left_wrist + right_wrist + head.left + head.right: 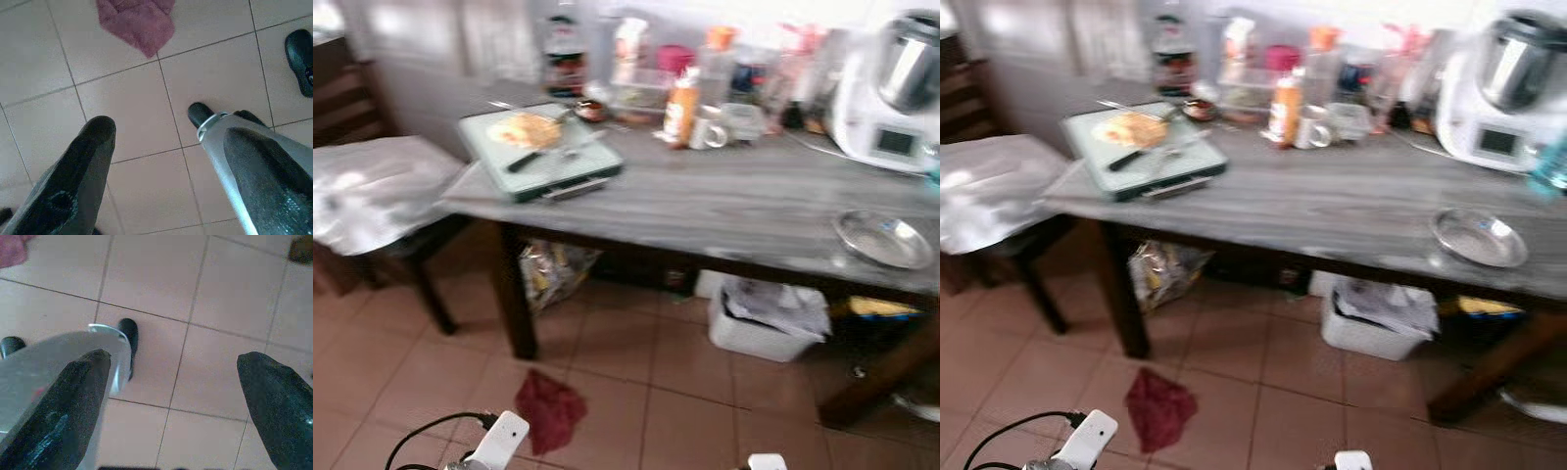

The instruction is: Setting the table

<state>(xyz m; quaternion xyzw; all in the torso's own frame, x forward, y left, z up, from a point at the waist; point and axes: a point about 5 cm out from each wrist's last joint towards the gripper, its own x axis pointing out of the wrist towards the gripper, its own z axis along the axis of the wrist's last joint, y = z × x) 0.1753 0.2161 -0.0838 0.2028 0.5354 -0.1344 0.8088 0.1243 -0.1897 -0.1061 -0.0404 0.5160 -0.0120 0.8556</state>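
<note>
A grey wooden table [705,201] stands ahead of me. A shallow metal plate [884,238] lies near its front right edge. At the left end sits a green board [558,166] with a flat piece of food [527,129] and a black-handled knife [524,162] on it. Both arms hang low over the tiled floor, far below the tabletop. My left gripper [156,127] is open with nothing between its fingers. My right gripper [171,362] is open and empty too.
Bottles, jars and an orange bottle [681,106] crowd the table's back edge, beside a white kitchen machine [891,93]. A chair with a plastic-covered seat [372,186] stands left. A white bin [764,318] and a bag [553,269] sit under the table. A red cloth [550,409] lies on the floor.
</note>
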